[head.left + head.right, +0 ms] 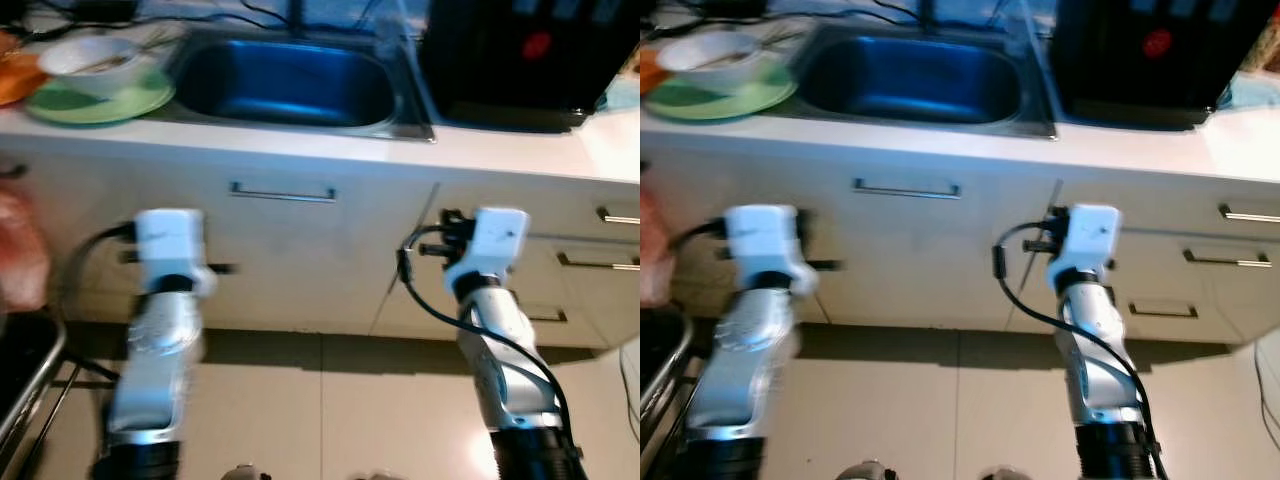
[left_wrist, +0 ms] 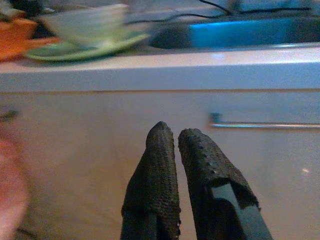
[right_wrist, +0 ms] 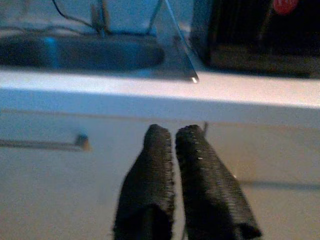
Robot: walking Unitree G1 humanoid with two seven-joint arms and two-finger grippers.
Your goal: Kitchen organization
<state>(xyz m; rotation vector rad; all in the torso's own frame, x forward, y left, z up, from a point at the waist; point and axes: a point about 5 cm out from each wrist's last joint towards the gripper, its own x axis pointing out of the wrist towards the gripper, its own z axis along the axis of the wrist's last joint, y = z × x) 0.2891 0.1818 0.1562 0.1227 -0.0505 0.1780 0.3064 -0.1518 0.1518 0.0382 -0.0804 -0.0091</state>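
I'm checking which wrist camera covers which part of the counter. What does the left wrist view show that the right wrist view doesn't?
Left wrist view: a white bowl on a green plate, an orange item beside them, and the left gripper, shut, nothing held.

Right wrist view: a black appliance with a red spot, and the right gripper, shut, nothing held.

Both: the sink, the white counter edge and a drawer handle.

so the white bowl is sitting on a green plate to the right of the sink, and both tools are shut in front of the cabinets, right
Not quite. The white bowl does sit on the green plate, but they are left of the sink, not right, as the left eye view shows. The rest holds: the left tool and right tool are both shut in front of the cabinets.
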